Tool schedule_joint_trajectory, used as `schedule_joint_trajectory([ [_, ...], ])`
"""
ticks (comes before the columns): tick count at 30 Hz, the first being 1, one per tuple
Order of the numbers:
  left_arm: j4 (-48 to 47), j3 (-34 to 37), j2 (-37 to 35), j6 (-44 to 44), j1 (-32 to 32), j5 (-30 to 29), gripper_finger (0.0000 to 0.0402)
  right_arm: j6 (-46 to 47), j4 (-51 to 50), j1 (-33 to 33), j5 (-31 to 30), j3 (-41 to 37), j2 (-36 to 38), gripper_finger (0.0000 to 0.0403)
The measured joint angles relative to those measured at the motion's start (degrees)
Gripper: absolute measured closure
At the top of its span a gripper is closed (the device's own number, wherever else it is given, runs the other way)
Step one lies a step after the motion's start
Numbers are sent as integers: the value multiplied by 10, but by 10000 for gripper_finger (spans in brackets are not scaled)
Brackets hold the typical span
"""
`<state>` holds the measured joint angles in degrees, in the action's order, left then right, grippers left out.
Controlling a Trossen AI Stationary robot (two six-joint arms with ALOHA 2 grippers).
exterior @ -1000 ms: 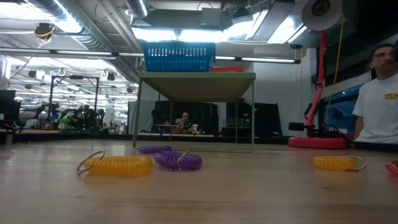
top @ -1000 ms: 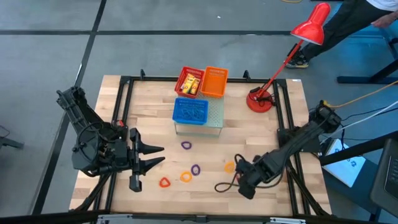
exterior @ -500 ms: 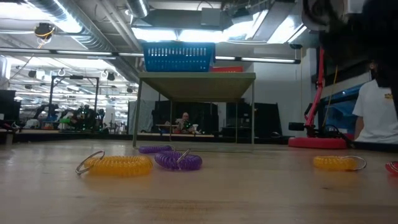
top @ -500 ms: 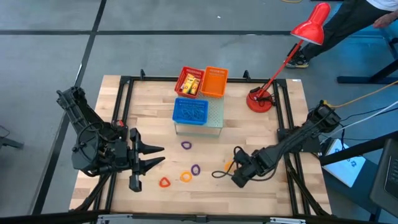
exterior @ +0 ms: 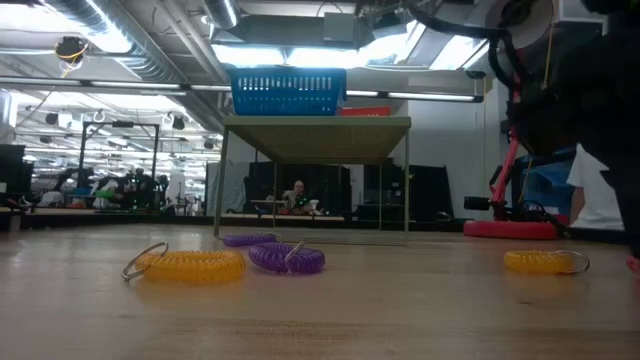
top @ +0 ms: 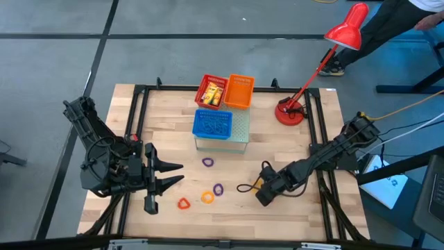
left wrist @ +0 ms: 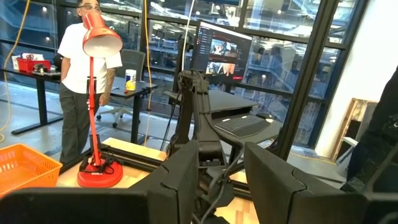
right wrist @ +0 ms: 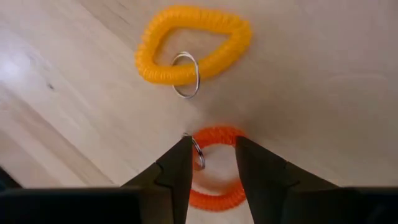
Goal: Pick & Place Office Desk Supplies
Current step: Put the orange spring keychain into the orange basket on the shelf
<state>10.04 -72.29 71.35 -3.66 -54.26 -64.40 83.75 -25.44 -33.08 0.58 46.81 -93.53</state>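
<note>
Several coiled loops lie flat on the wooden table: two purple (top: 207,162) (top: 219,188), an orange-yellow one (top: 207,197), a red one (top: 183,203) and a yellow one (top: 254,184). My right gripper (top: 259,189) is open, pointing down, close beside the yellow loop (right wrist: 193,46). Its two fingers stand on either side of an orange-red loop (right wrist: 214,186) with a metal ring. My left gripper (top: 170,174) is open and empty at the table's left. Two yellow blocks (top: 214,91) lie in the red basket. My right gripper (right wrist: 211,149) comes from above with one finger (right wrist: 177,165) on each side of the orange-red loop's far arc (right wrist: 214,132), which lies flat on the table. I cannot tell whether the fingers touch it.
A red basket (top: 205,97) and an orange basket (top: 240,91) stand at the far middle. A blue basket (top: 212,123) sits on a small grey stand (top: 240,132). A red desk lamp (top: 291,112) stands at the far right. A person stands beyond the table.
My right gripper has moved toward the table's left and a little toward its far edge, coming over the orange-red loop beside the yellow one. Its arm has come into the low view at the right. The loops have stayed in place.
</note>
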Motion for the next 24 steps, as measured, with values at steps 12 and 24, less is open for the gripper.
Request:
schedule_joint_trajectory([
  [12, 0, 0, 0, 0, 10, -1, 276, -43, -4, 15, 42, -9, 3, 275],
  [24, 0, 0, 0, -1, 23, 15, 276, -65, -9, 42, 50, 45, 28, 275],
])
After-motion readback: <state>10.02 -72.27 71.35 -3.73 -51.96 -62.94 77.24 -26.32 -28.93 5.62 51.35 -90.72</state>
